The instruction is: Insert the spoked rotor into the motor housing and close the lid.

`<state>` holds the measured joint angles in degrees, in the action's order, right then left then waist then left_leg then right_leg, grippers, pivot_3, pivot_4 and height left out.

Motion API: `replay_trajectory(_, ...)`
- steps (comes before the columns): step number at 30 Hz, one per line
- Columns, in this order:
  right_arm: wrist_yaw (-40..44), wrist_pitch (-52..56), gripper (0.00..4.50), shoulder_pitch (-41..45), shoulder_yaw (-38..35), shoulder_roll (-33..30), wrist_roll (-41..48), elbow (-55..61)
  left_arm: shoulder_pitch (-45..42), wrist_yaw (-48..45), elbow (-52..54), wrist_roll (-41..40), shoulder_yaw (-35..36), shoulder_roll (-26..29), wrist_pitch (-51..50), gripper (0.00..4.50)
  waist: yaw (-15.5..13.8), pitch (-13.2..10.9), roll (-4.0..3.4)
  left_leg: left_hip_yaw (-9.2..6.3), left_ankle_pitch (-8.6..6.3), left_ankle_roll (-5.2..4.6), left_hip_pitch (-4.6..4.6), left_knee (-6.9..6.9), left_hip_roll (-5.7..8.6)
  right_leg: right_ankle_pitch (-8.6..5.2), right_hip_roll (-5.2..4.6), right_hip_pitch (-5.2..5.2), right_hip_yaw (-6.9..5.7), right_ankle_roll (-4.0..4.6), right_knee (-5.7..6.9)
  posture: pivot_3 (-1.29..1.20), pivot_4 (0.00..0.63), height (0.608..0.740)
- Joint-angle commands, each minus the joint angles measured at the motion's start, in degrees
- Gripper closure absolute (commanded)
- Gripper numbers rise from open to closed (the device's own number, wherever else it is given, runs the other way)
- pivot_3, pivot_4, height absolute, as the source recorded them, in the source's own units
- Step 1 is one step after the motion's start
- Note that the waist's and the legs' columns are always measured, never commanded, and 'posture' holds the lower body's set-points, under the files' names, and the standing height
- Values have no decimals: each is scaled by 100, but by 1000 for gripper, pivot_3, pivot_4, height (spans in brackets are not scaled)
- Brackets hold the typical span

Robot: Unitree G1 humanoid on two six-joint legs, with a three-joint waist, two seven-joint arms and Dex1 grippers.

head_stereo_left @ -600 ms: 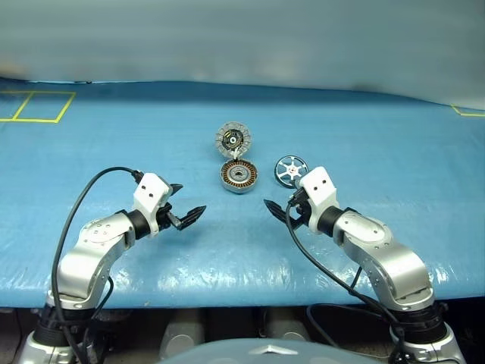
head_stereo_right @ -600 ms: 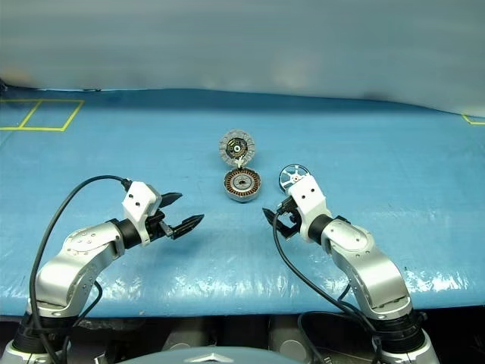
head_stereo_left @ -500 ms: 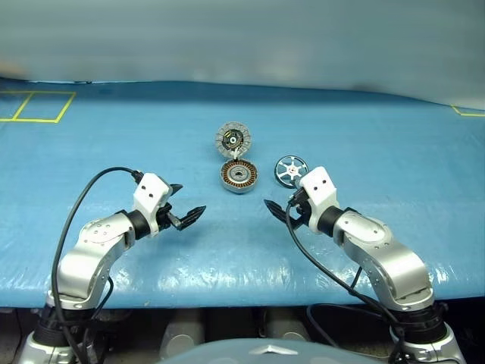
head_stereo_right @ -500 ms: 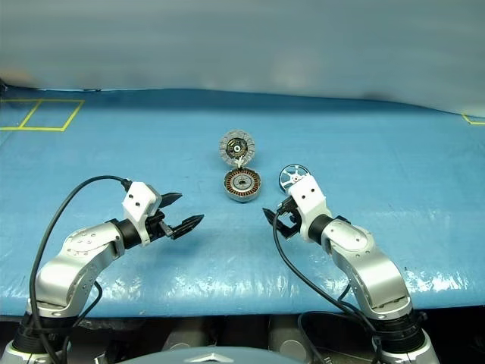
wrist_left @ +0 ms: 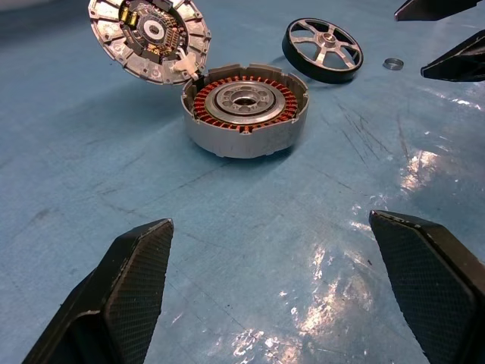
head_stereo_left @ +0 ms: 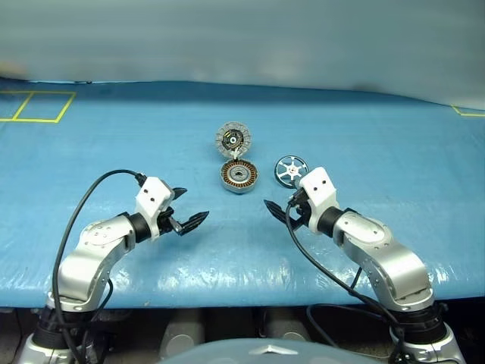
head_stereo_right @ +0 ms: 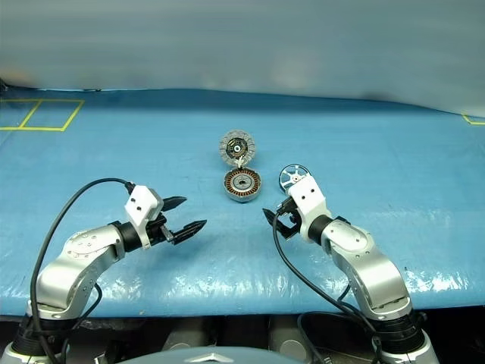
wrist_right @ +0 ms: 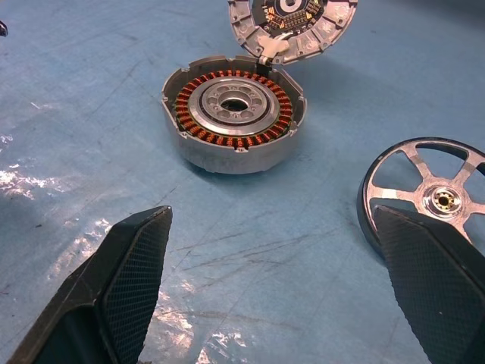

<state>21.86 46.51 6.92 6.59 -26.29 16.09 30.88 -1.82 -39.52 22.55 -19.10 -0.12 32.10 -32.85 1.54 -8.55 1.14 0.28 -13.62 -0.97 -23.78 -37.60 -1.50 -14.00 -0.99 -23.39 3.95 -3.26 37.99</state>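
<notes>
Copper-wound motor housing (head_stereo_left: 239, 176) sits empty, lid (head_stereo_left: 233, 139) open; both grippers' fingers wide.

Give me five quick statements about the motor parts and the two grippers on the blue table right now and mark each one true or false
1. The lid stands open, swung back from the motor housing. True.
2. The spoked rotor already sits inside the housing. False: it lies on the blue table beside the housing, on the robot's right.
3. The left gripper is shut on the rotor. False: its fingers are spread wide and hold nothing.
4. The right gripper is open and empty. True.
5. Copper-brown windings ring the housing's silver hub. True.
</notes>
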Motion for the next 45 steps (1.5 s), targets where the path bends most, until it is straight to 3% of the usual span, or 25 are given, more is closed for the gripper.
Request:
replay_trajectory(1, -1, -40, 41, 9, -43, 27, 2, 159, 20, -48, 73, -7, 36, 83, 116, 0, 2, 0, 0, 0, 0, 0, 0, 0, 0, 0, 0, 0, 0, 0, 0, 0, 150, 740)
replay_trajectory(15, 211, -9, 41, 278, 289, -239, -194, 55, 96, -33, 95, 14, 4, 53, 129, 0, 3, 0, -1, 0, 0, 0, 0, -1, 0, 0, 0, 0, 0, 1, 0, 0, 150, 740)
replay_trajectory(21, 992, -81, 41, 1331, 1139, -893, -590, -285, 211, 53, 85, 252, -127, -42, 546, 0, 30, -2, -3, 4, 1, -1, 2, -7, -1, -11, -1, 0, 1, 21, 2, 0, 150, 740)
replay_trajectory(28, 2133, -825, 41, 3022, 2437, -1140, -1528, -1412, 603, 186, 142, 468, -186, -227, 1217, 0, 47, -4, -3, 4, -1, -4, 1, -4, 0, 3, -5, -3, -1, 1, 1, 0, 150, 740)
replay_trajectory(35, 2843, -1623, 41, 4194, 2989, -495, -2084, -3169, 1107, 280, 420, 411, -266, -261, 1077, 0, 56, -6, -5, 3, -3, -8, -1, -1, 1, 3, -11, -6, -5, 2, 2, 0, 150, 740)
replay_trajectory(45, 3378, -2495, 41, 4779, 3008, 170, -2556, -4863, 1480, 771, 578, 763, -357, -418, 1200, 0, 43, -10, -11, 2, -3, -8, 0, -1, 4, 4, -16, -5, -8, 2, 3, 0, 150, 740)
